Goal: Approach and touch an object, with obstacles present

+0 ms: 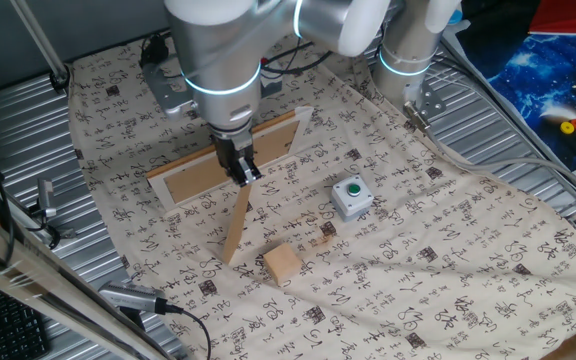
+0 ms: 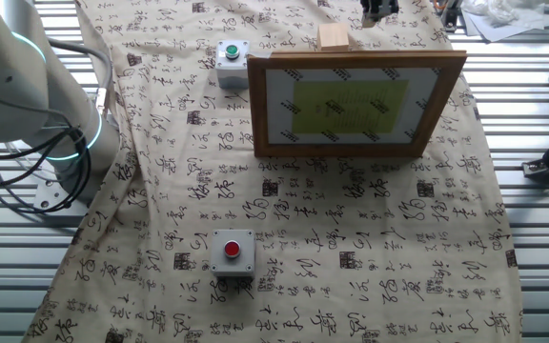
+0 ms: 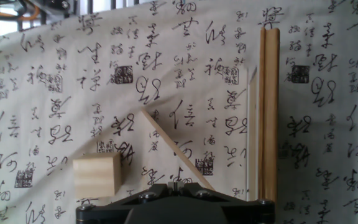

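The light-wood cube lies on the patterned cloth near the front, beside the foot of the prop leg. It also shows behind the frame in the other fixed view and at lower left in the hand view. My gripper hangs over the top of the prop leg, just in front of the picture frame back, well apart from the cube. Its fingers are together and hold nothing. In the hand view the gripper sits at the bottom edge, above the prop leg.
A grey box with a green button stands right of the cube, also seen in the other fixed view. A grey box with a red button sits on the frame's far side. The frame stands propped; its edge runs down the right of the hand view.
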Robot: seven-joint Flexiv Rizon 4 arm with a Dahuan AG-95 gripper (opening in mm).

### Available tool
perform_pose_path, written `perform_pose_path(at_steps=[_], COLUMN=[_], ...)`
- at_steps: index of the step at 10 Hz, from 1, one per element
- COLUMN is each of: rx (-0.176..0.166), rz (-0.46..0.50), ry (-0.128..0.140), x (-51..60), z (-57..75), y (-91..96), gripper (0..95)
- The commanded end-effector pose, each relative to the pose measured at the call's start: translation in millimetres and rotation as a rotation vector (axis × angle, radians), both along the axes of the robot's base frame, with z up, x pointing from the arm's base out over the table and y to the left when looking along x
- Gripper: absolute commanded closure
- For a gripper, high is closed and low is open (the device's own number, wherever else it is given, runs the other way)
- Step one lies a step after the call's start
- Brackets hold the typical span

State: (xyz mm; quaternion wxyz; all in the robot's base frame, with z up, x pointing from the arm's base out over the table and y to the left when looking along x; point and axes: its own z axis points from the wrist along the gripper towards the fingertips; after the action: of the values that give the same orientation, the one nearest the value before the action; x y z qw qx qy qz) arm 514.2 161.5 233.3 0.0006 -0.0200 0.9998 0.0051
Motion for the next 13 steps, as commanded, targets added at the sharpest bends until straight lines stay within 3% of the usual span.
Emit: perform_pose_path(at_steps=[1, 8, 9, 10, 11, 13], rx=[0.003, -0.006, -0.005, 0.002, 0.003, 0.005], rz=[-0.013, -0.044, -0.039, -0.032, -0.024, -0.040], ry=[0.005, 0.008, -0.002, -0.028, -0.082, -0.149], x=[-0.7, -2.8, -2.8, -2.8, -2.8, -2.8], z=[0.8, 1.7, 1.7, 1.7, 1.7, 1.7], y=[1.5, 3.5, 3.5, 3.5, 3.5, 3.5], gripper=[95.0, 95.0, 95.0, 95.0, 95.0, 95.0])
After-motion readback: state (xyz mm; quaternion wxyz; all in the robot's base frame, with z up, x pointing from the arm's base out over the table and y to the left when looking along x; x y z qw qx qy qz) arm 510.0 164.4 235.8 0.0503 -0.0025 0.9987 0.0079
